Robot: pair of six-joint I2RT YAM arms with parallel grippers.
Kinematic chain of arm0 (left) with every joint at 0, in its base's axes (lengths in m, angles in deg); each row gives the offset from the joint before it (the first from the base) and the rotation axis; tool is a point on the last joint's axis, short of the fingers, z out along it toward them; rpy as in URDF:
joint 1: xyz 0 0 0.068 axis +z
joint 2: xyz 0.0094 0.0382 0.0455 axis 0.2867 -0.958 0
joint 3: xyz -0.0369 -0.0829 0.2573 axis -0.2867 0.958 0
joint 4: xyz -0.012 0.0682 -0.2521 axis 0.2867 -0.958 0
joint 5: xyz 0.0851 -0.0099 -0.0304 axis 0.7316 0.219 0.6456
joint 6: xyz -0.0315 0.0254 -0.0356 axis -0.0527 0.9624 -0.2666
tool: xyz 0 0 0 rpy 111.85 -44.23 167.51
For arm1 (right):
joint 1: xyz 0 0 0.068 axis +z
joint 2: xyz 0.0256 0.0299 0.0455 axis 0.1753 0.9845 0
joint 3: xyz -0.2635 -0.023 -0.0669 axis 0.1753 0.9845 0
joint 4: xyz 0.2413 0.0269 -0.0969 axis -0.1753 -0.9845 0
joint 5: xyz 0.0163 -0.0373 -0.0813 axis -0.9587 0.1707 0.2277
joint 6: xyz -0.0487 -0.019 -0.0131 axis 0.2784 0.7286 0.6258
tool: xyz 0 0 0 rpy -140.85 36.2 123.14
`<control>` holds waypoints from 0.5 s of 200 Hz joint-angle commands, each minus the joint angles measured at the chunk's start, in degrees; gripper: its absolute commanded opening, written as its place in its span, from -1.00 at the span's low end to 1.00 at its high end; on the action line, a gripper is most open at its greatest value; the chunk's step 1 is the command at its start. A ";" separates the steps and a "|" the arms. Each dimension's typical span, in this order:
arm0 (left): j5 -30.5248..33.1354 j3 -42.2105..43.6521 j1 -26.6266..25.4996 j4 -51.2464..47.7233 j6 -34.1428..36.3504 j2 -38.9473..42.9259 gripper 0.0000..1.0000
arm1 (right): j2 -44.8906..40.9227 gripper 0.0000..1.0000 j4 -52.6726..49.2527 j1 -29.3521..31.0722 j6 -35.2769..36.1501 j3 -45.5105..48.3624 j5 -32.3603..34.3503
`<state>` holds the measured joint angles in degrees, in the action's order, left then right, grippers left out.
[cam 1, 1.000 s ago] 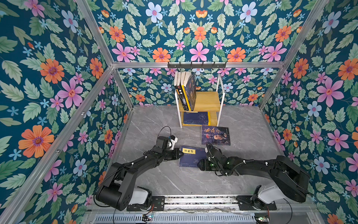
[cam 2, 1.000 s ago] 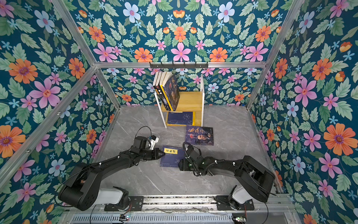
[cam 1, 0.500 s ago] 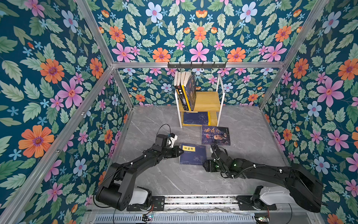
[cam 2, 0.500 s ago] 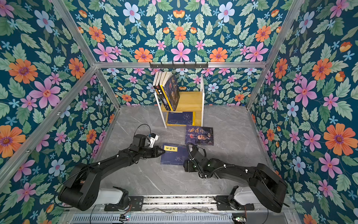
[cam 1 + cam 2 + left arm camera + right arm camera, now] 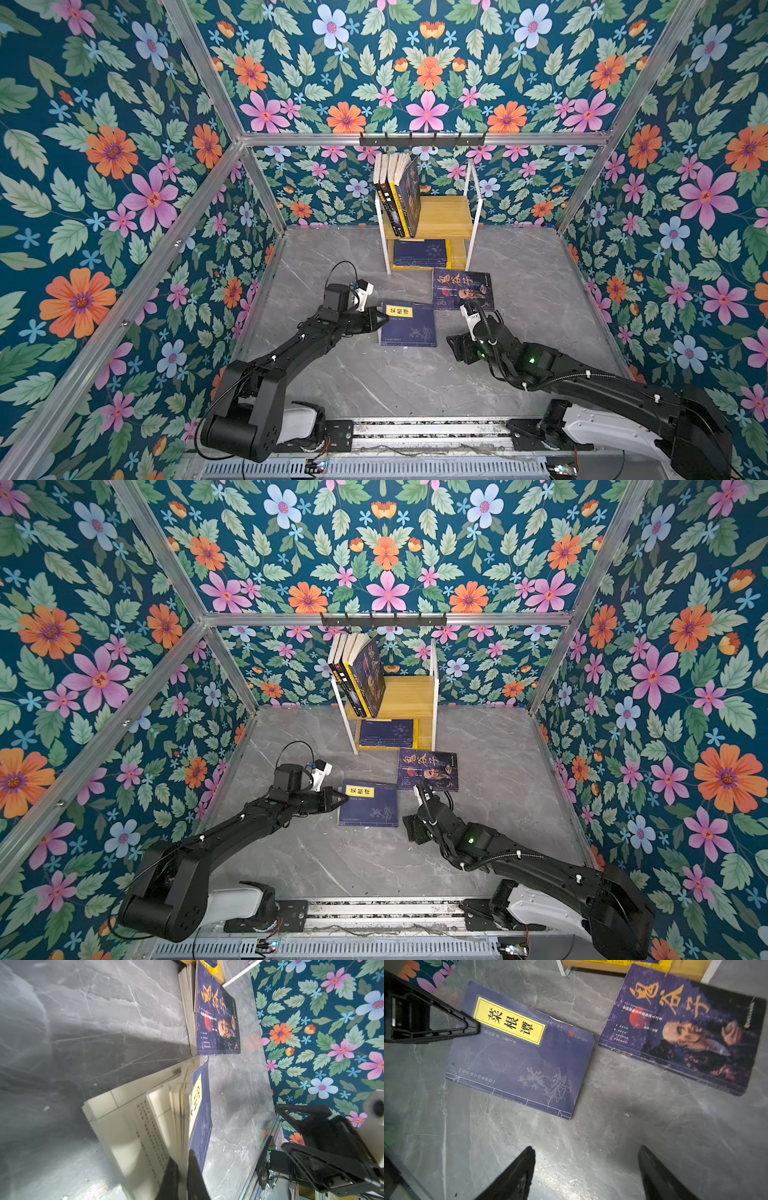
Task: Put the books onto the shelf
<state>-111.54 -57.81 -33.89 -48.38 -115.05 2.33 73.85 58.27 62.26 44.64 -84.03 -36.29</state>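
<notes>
A navy book (image 5: 409, 328) (image 5: 370, 808) (image 5: 519, 1059) with a yellow title label has its left edge raised off the grey floor. My left gripper (image 5: 384, 320) (image 5: 345, 799) (image 5: 184, 1159) is shut on the navy book's left edge, pinching the cover and some pages, which fan open in the left wrist view. My right gripper (image 5: 459, 347) (image 5: 415, 829) (image 5: 586, 1159) hangs open over bare floor just right of that book, holding nothing. A purple portrait book (image 5: 461, 289) (image 5: 428, 769) (image 5: 685, 1028) (image 5: 218, 1022) lies flat before the shelf (image 5: 444, 216) (image 5: 409, 696). Upright books (image 5: 399, 195) lean on its top board. Flat navy books (image 5: 419, 252) fill the lower tier.
A black hook rail (image 5: 422, 140) runs along the back wall above the shelf. Floral walls close in the floor on three sides. A metal rail (image 5: 415, 432) with both arm bases borders the front.
My right gripper has drawn back to the right, away from the navy book's right edge. The left gripper stays shut at the book's left edge.
</notes>
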 commanded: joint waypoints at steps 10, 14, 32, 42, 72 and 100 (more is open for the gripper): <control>-2.04 -0.42 0.73 0.47 -0.22 0.60 -1.00 | -1.15 0.56 5.88 0.04 16.73 -0.10 1.36; -2.13 -0.47 0.85 0.44 -0.33 0.71 -1.00 | -1.15 0.56 6.58 0.00 18.53 -0.14 1.11; -2.49 -0.56 1.40 0.59 -0.85 1.06 -1.00 | -0.51 0.56 8.24 0.05 25.56 -1.25 0.00; -2.62 -0.47 1.73 0.76 -1.18 1.31 -1.00 | -0.07 0.56 8.61 0.44 29.76 -2.08 -0.92; -2.98 -0.47 2.36 0.67 -1.45 1.92 -1.00 | 1.78 0.56 12.62 4.03 43.23 -2.82 -1.31; -3.49 -0.38 2.73 0.80 -1.67 2.12 -1.00 | 6.36 0.56 17.17 7.31 52.68 -3.49 -0.03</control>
<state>-113.16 -58.03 -31.49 -48.81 -116.50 4.10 77.30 69.27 67.57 84.03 -86.90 -36.99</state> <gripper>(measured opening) 0.076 0.779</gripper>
